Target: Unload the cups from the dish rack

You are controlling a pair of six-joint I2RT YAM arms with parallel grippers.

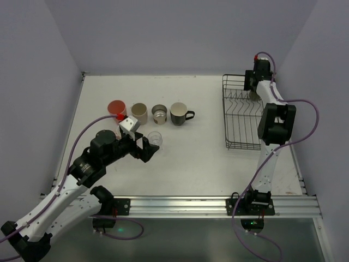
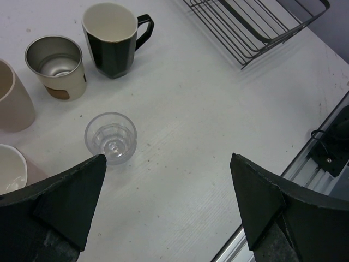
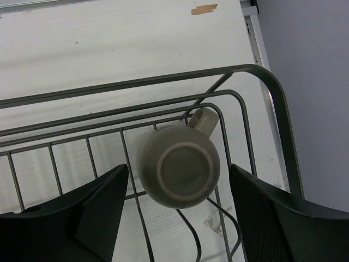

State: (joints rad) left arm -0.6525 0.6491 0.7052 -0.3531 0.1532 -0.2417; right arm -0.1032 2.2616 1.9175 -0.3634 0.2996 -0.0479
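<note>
Four cups stand in a row on the table: a salmon-pink tumbler (image 1: 116,107), a tan cup (image 1: 139,112), a silvery metal cup (image 1: 159,114) and a dark handled mug (image 1: 179,113). A clear glass (image 1: 155,136) stands in front of them. My left gripper (image 1: 146,148) is open and empty, just near of the clear glass (image 2: 110,137). The black wire dish rack (image 1: 242,112) is at the right. A grey-olive cup (image 3: 179,166) lies upside down in its far corner. My right gripper (image 3: 179,170) is open above it, one finger on each side.
The left wrist view also shows the metal cup (image 2: 56,66), the dark mug (image 2: 113,39), the tan cup (image 2: 11,98) and a corner of the rack (image 2: 256,22). The table's right edge and the wall lie close beside the rack (image 3: 262,76).
</note>
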